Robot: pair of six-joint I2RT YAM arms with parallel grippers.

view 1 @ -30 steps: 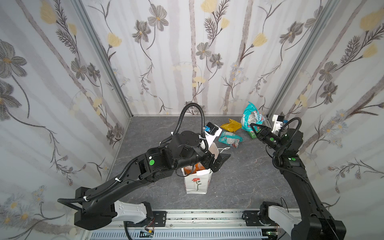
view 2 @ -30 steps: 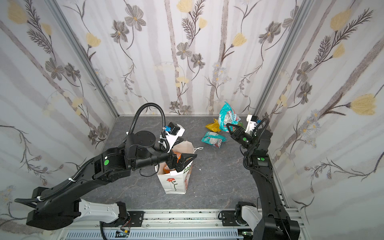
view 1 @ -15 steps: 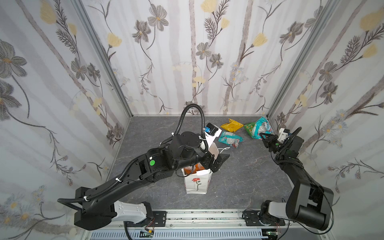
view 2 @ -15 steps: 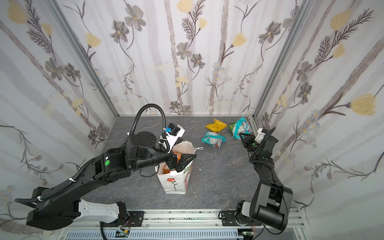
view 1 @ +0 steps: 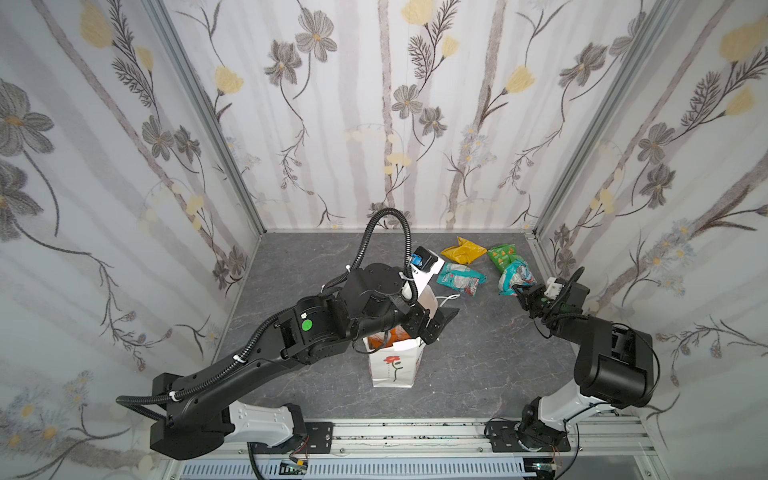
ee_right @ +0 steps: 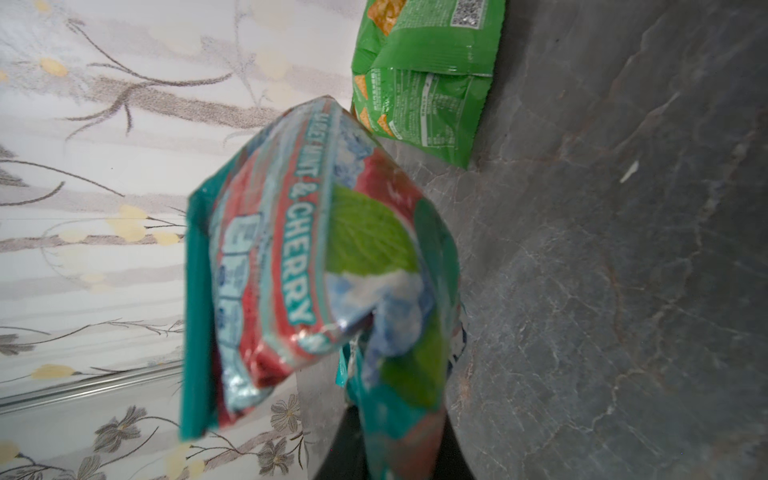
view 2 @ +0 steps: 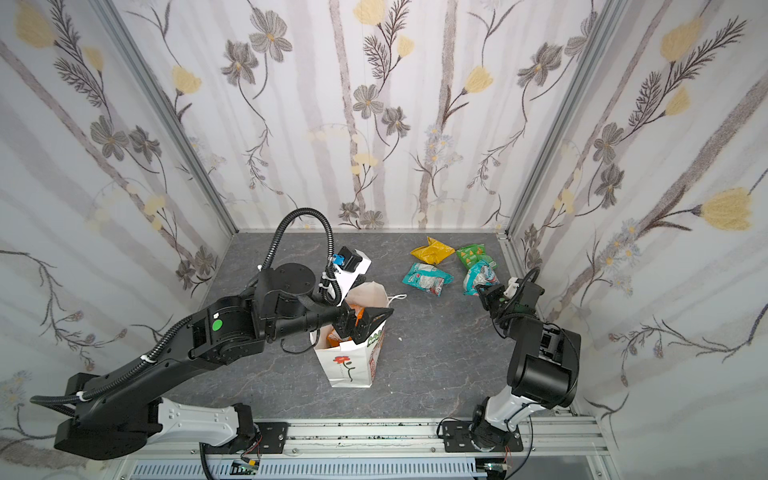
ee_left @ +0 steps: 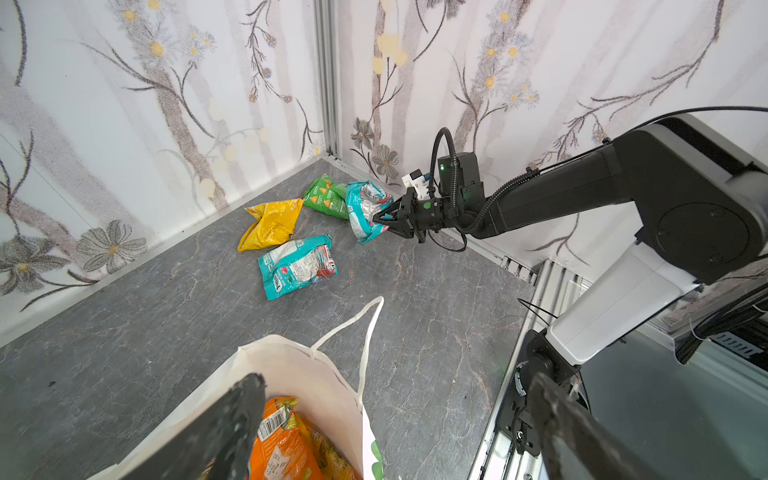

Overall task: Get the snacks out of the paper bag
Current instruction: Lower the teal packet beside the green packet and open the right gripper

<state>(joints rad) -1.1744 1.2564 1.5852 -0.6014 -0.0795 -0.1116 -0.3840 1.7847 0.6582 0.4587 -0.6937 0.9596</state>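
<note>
The right gripper (ee_left: 379,217) is clenched on a teal-and-white packet (ee_left: 365,205) at the far right corner of the counter (view 1: 478,357), just beside the green packet (ee_left: 326,199). The left gripper (view 2: 365,321) gapes wide at the mouth of the paper bag (view 1: 392,368), with orange packets (ee_left: 282,444) inside.

The paper bag (ee_left: 291,365) hides most of the orange packets (ee_left: 282,453).

Grey tabletop (view 1: 478,374): paper bag (view 1: 392,368), snack packets (view 1: 459,280)

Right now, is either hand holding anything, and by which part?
The right hand pinches a teal-and-white snack packet by one crumpled end. The left hand, open at the paper bag's mouth, holds nothing.
</note>
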